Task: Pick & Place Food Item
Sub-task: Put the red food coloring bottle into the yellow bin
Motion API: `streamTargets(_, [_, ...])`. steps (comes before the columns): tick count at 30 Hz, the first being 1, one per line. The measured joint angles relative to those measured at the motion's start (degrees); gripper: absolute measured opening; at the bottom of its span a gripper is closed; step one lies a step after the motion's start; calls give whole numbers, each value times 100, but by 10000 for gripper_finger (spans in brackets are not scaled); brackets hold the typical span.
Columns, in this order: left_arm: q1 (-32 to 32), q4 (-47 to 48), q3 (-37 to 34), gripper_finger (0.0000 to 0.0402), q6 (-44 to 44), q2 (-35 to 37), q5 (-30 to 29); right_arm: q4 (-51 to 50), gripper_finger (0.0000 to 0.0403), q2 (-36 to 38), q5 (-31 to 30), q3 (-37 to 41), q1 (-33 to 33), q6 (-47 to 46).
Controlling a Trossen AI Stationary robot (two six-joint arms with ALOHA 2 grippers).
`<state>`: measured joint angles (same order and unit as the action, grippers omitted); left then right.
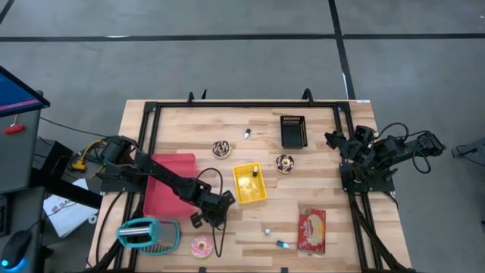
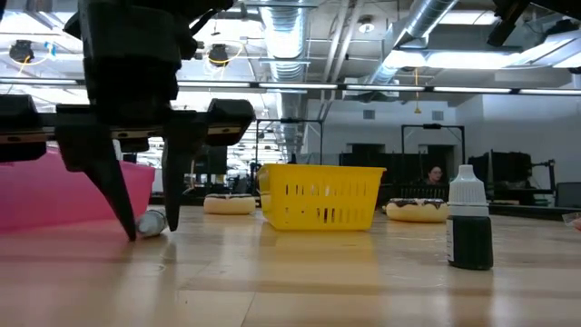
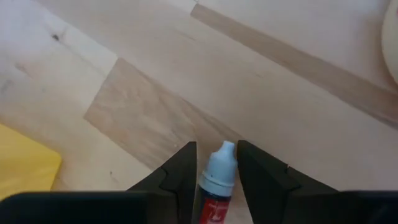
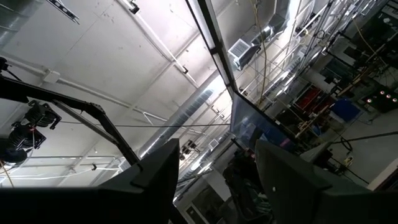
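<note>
My left gripper (image 3: 216, 152) is down at the tabletop near the front left, its fingers slanting downward. A small dropper bottle (image 3: 219, 177) with a white cap and red label lies on its side on the wood between the two fingers, which stand close on either side of it. In the low view the fingertips (image 2: 127, 227) reach the table with the bottle (image 2: 151, 222) between them. The high view hides the bottle under the gripper (image 1: 208, 218). My right gripper (image 4: 217, 149) is folded back at the table's right edge (image 1: 339, 141), open and pointing up at the ceiling. My left gripper has one finger (image 3: 181, 177) on each side of the bottle's neck end (image 3: 214, 186), lying along it. The bottle lies on the table. I cannot tell whether the fingers touch it.
A yellow basket (image 1: 248, 183) with a small bottle inside stands just right of my left gripper. A pink tray (image 1: 168, 186) lies to its left, a pink donut (image 1: 202, 246) and a teal rack (image 1: 148, 233) nearer. One chocolate donut (image 1: 221, 149) (image 1: 286, 162), a black tray (image 1: 292, 130) and a red packet (image 1: 311, 230) lie farther right, and another chocolate donut lies beyond my left gripper.
</note>
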<state>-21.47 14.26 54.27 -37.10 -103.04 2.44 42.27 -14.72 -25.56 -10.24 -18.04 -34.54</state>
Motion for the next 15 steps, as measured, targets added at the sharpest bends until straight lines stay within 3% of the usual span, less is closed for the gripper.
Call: streamTargets(15, [229, -56, 1, 63, 10, 3, -52, -3, 203, 0, 0, 0, 0, -106])
